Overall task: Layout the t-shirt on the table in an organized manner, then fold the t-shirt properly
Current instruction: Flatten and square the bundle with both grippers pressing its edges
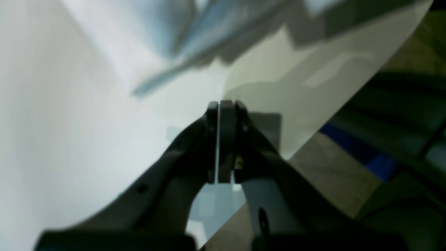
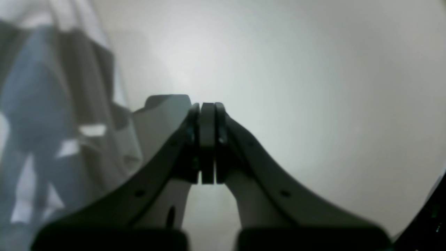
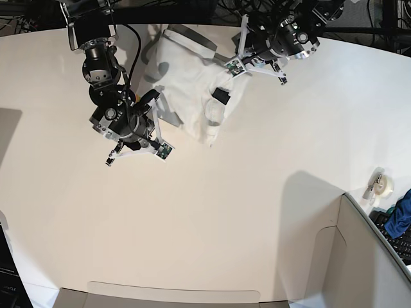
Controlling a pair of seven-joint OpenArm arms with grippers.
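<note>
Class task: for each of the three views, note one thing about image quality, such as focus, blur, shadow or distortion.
Left wrist: the hand and the t-shirt behind it are blurred. Right wrist: soft focus throughout, with a bright patch on the table. Base: sharp overhead view, with grey shadows on the tabletop and the far edge curving as if through a wide lens.

- T-shirt (image 3: 189,83), white, crumpled: one.
- Desk (image 3: 212,212), off-white, curved far edge: one.
- Robot arms: two, each with one end effector, left end effector (image 3: 231,67) and right end effector (image 3: 138,154).
- Tape roll (image 3: 382,185) at the desk's edge: one.
- Blue cloth (image 3: 399,218): one.
- Grey box wall (image 3: 359,256): one.
</note>
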